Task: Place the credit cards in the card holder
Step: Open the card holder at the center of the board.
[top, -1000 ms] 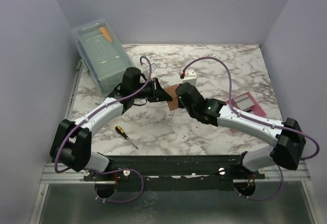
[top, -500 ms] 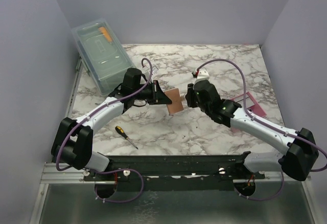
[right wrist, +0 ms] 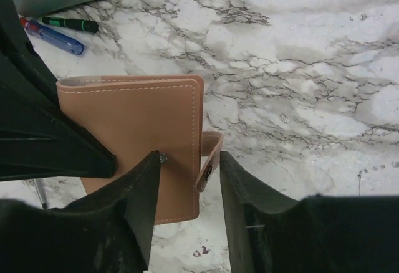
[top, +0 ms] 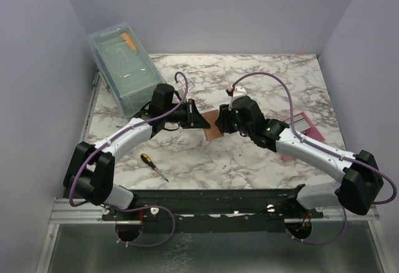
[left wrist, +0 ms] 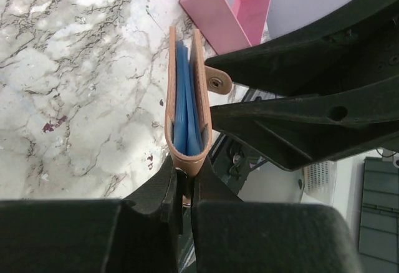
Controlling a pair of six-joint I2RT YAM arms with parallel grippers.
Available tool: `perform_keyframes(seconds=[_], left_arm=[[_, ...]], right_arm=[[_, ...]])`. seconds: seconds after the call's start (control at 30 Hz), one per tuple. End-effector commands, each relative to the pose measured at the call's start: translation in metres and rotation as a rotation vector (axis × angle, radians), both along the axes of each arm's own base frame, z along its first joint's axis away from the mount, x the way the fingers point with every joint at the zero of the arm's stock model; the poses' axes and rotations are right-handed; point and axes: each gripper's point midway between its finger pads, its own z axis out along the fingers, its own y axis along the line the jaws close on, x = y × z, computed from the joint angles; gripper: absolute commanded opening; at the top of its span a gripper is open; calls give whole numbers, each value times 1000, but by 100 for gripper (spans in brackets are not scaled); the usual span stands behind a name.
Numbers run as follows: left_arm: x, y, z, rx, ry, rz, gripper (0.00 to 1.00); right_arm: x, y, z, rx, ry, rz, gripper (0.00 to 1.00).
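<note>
A white marble table (top: 249, 161) is being enclosed by lilac walls (top: 206, 11) on three sides. At its far left edge a clear lidded bin (top: 124, 67) is being rested at a slant, with an orange object (top: 129, 41) showing inside it. Both arms are being reached inward to meet over the middle of the table.

The card holder (top: 214, 123) is being held there on edge, above the marble, by the left gripper (top: 198, 118). In the left wrist view its jaws are being pressed tight on the folded spine. Blue layers (left wrist: 182, 98) are being shown between the leather walls; whether they are cards or lining cannot be told.

The right gripper (right wrist: 189, 158) is being held part open, its fingers astride the holder's snap strap (right wrist: 211, 154).

A pink tray (top: 302, 129) is being kept at the right, with a grey flat piece (top: 298, 123) in it. A screwdriver (top: 153, 166) is being left near the left arm.
</note>
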Motion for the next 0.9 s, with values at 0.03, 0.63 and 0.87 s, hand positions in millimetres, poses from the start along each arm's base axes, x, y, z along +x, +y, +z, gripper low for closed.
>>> perform_keyframes(seconds=[0.03, 0.63, 0.87], left_arm=[[-3, -7, 14, -27, -36, -51, 0], [-1, 7, -112, 318, 299, 195, 63], [-9, 47, -114, 424, 291, 390, 92]], right_arm=[[10, -18, -2, -44, -16, -114, 15], [-40, -21, -50, 25, 171, -43, 0], [-60, 11, -38, 138, 221, 138, 0]])
